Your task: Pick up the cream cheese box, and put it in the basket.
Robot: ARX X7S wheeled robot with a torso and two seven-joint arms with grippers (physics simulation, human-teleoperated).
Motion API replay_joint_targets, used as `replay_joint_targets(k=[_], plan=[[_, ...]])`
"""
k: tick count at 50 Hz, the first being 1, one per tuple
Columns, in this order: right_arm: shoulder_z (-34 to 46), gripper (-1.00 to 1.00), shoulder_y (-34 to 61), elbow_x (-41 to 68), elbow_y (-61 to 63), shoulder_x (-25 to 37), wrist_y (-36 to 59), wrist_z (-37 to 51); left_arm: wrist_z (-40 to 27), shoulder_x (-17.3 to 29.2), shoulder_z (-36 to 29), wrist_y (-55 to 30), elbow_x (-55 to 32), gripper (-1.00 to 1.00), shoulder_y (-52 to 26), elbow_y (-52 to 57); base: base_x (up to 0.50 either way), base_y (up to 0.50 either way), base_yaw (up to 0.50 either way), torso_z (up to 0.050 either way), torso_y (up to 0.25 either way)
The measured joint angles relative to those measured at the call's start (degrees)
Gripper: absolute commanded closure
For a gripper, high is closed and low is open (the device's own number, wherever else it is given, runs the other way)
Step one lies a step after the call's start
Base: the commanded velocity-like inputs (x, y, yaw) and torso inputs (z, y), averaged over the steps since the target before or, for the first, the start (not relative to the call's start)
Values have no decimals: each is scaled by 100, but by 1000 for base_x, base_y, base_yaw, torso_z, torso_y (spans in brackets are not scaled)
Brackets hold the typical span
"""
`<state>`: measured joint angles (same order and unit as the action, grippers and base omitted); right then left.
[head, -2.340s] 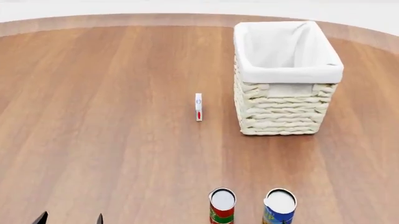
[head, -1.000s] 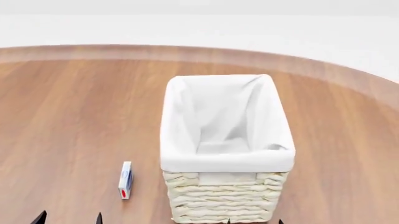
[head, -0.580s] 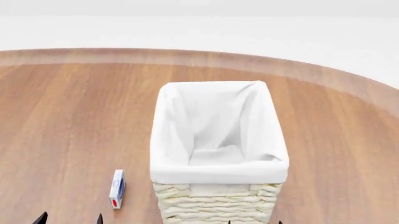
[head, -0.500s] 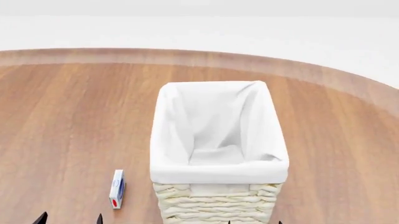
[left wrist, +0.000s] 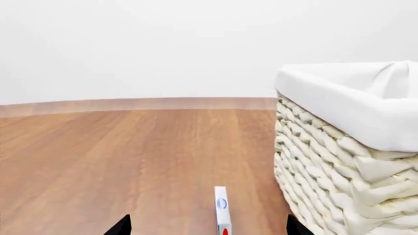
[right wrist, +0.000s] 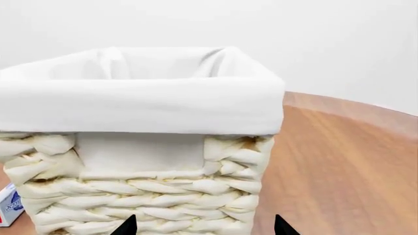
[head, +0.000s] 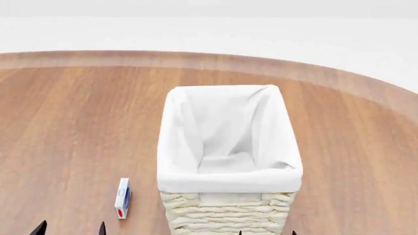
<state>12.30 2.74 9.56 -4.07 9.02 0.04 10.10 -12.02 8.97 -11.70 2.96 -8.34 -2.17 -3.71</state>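
The cream cheese box point(head: 122, 198), a thin white carton with blue and red marks, stands on edge on the wooden table just left of the basket point(head: 228, 215). The tall cream wicker basket has a white cloth lining and nothing in it. Only the dark fingertips of my left gripper point(head: 72, 229) show at the bottom edge, open and short of the box. In the left wrist view the cream cheese box point(left wrist: 222, 215) lies ahead between the spread tips of the left gripper point(left wrist: 207, 228), the basket point(left wrist: 339, 161) beside it. My right gripper point(right wrist: 203, 227) is open, facing the basket point(right wrist: 144, 191) wall.
The round wooden table's curved far edge point(head: 216, 58) runs behind the basket, with plain white ground beyond. In the right wrist view a corner of the cream cheese box point(right wrist: 9, 205) peeks out past the basket's side. The right gripper point(head: 267, 233) tips show below the basket.
Since the oldest frame the head view has closed in on the basket, and the two cans have dropped out of sight. Over the last half second almost nothing moved.
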Motion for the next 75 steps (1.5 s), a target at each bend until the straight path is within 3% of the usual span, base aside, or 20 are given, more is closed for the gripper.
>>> replay_joint_targets(k=[34,45,53,61,75], plan=[[160,-100,22,44,-118,67,-86,91,-187,66,-201,106,119,-100,-82,-207,0,0,0,2,-234],[208,-100,4,60,-78,99,-73,126,-106,97,-210,206,-53,-100,-87,-195,0,0,0,0,0],[242,-100,50,69,-150,110,-100,129,218,145,-195,-74,-464,-100,-451,-333,0,0,0,0,0],[275,-100,65,110,-256,115,-144,105,666,82,-140,-482,-954,-100,-1289,-997,0,0,0,0,0],[327,-100,93,142,-303,141,-164,120,923,51,-126,-749,-1257,-100,-1952,-1541,0,0,0,0,0]])
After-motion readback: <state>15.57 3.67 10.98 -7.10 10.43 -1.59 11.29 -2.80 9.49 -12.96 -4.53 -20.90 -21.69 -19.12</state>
